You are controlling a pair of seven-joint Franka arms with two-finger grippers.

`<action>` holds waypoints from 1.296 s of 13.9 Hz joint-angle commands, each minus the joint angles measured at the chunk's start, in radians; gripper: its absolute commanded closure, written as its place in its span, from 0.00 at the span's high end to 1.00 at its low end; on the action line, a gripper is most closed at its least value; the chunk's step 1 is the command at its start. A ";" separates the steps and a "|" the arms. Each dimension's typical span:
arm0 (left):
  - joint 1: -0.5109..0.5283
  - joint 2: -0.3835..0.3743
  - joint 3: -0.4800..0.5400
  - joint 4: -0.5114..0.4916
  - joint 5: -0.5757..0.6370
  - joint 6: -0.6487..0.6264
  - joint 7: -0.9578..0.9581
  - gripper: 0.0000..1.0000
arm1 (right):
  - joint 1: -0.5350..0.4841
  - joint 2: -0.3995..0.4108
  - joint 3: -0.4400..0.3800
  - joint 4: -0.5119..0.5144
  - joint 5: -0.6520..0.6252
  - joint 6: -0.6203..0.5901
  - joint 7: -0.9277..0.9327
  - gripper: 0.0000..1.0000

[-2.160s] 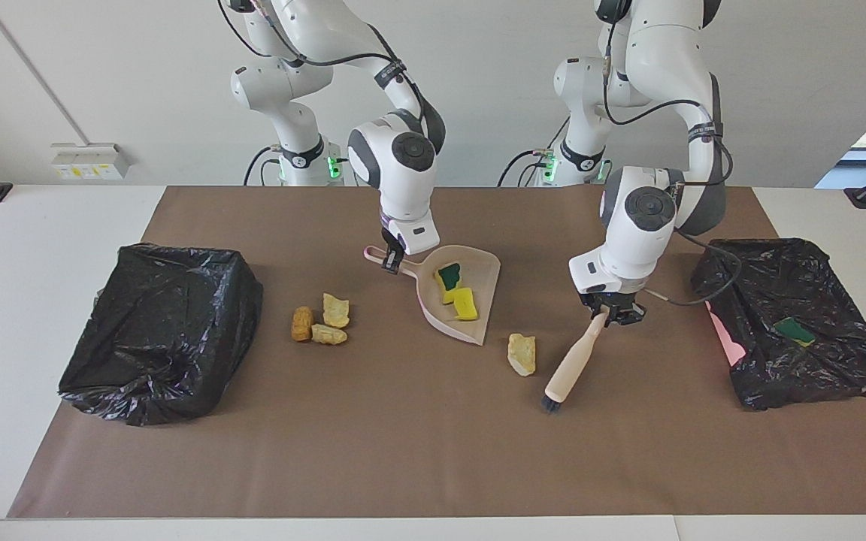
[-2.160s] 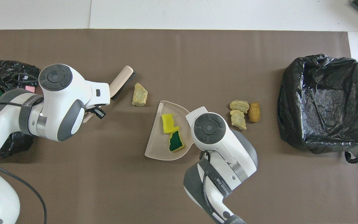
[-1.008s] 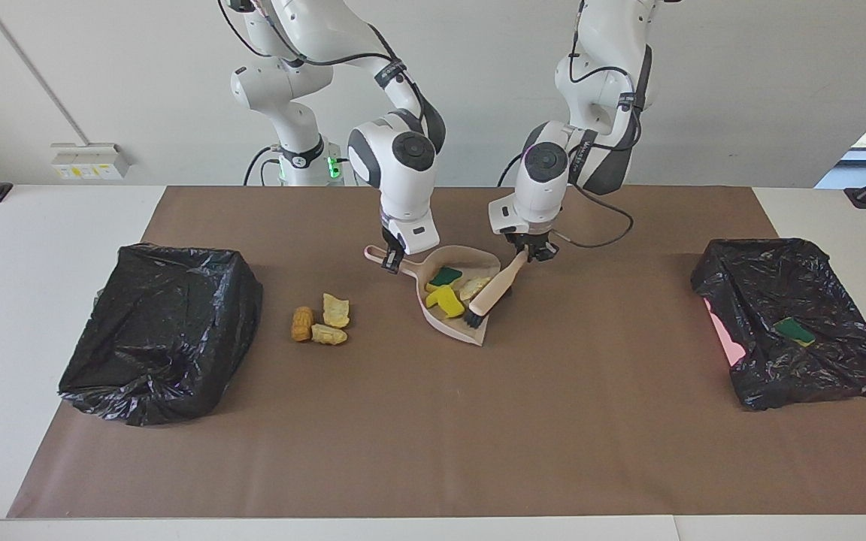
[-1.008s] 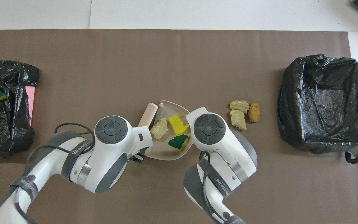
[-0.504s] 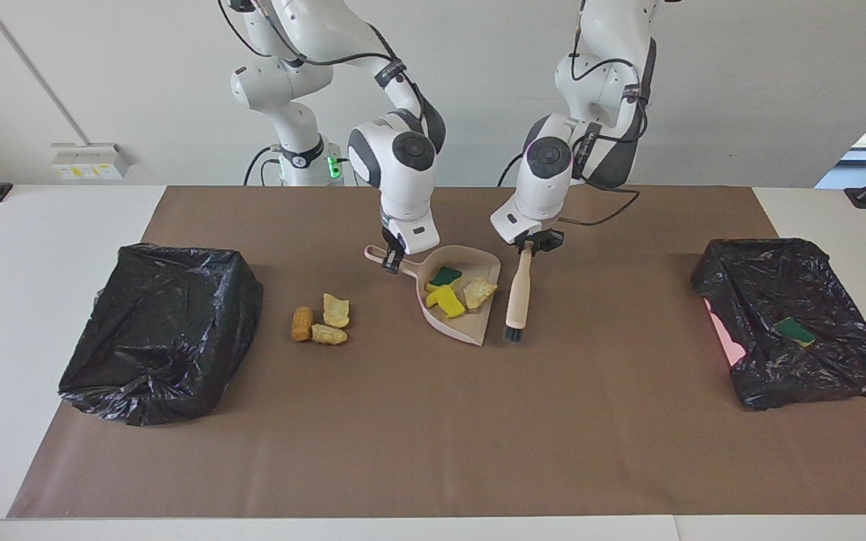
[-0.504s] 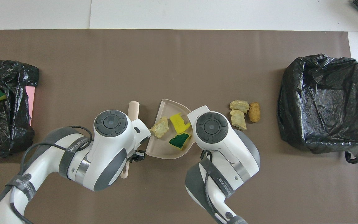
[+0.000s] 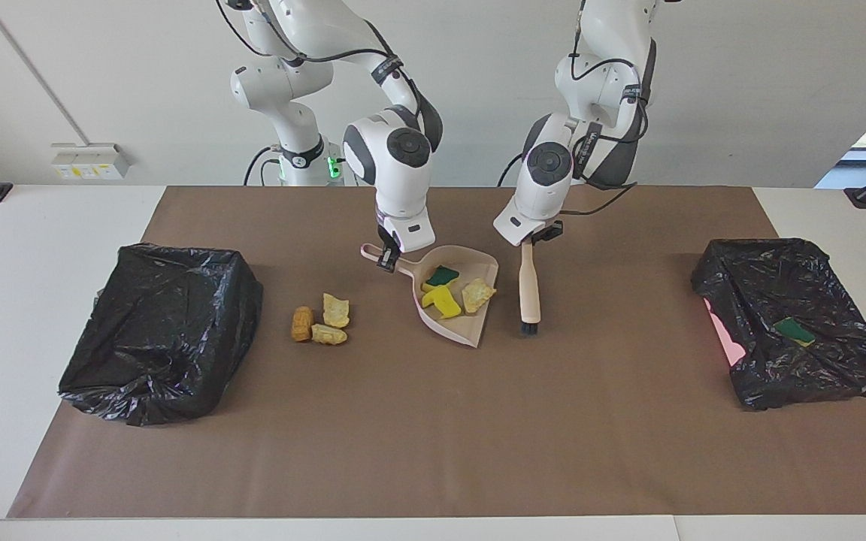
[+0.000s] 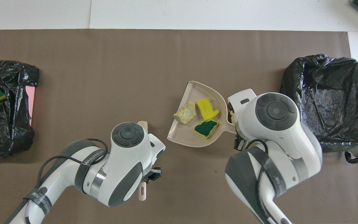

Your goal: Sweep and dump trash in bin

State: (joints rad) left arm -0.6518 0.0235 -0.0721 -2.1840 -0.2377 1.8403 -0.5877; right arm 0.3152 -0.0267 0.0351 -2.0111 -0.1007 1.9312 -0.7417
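I have the right gripper (image 7: 388, 261) clamped on the handle of the dustpan (image 7: 470, 330), which is lifted clear of the brown mat (image 7: 433, 451) and held roughly level. Three pieces of trash ride in it: a green-faced sponge (image 7: 444, 276), a yellow sponge (image 7: 442, 300) and a tan chunk (image 7: 477, 294). The left gripper (image 7: 529, 242) is pinched on the handle of the brush (image 7: 529, 289), which hangs bristles-down beside the pan, over the middle of the mat.

Step in hand, as I judge it: transport of the loaded pan to a bin.

- Three more chunks (image 7: 319, 321) lie on the mat between the pan and the black-lined bin (image 7: 155, 330) at the right arm's end of the mat.
- The other bin (image 7: 794, 323), at the left arm's end, already holds one green sponge (image 7: 794, 329).

Next move calls for keeping the pan level, since the load could slide out. Then I would carry it over a bin rim and tip it there, with the left arm waiting.
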 commanded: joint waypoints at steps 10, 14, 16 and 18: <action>-0.468 -0.156 0.014 -0.260 -0.127 0.318 -0.362 0.00 | -0.637 -0.059 -0.007 0.130 -0.002 -0.061 -0.574 0.00; -0.477 -0.129 0.017 -0.254 -0.127 0.336 -0.351 0.02 | -0.713 -0.003 -0.007 0.133 -0.176 0.035 -0.737 0.00; -0.474 -0.123 0.017 -0.254 -0.127 0.335 -0.348 0.01 | -0.685 0.010 -0.001 0.123 -0.333 0.065 -0.748 0.00; -0.473 -0.123 0.017 -0.254 -0.127 0.333 -0.353 0.06 | -0.645 0.008 -0.001 0.114 -0.459 0.069 -0.787 0.00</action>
State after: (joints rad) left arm -1.1105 -0.0925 -0.0678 -2.4276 -0.3512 2.1601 -0.9298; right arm -0.3583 -0.0156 0.0277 -1.8995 -0.4620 1.9906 -1.4761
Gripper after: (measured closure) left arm 0.731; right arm 0.683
